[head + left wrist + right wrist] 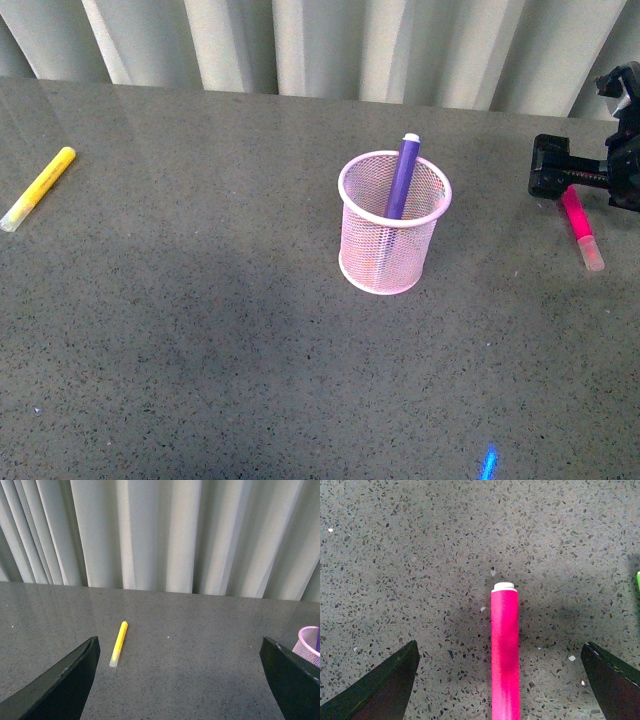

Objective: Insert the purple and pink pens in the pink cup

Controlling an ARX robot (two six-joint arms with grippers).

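Table: a grey speckled table (200, 330) fills the front view from the near edge to the back.
Blue glint: a small blue spot of light (488, 462) sits on the tabletop nearest the robot, right of centre.
Pink cup: the pink cup (392, 262), a mesh holder, stands upright near the middle of the table.
Purple pen: the purple pen (403, 180) stands inside the cup. It leans against the far rim, with its pale end poking above it.
Pink pen: the pink pen (580, 225) lies flat on the table, well to the right of the cup. Its clear cap points toward the robot.
Right gripper: the right gripper (500, 647) is over the far end of the pink pen. Its wrist view shows its dark fingers (385, 690) spread wide on either side of the barrel. Bare table shows between each finger and the pen, so it has hold of nothing.
Green sliver: a sliver of green (638, 582) shows at the edge of the right wrist view, too little to identify.
Left gripper: the left gripper (179, 645) appears only in its own wrist view. Its fingers (60, 685) are spread wide, with nothing between them.
Yellow marker: a yellow marker (40, 187) lies flat at the far left, well away from the cup.
Curtain: a pale pleated curtain (330, 40) hangs behind the far edge of the table.
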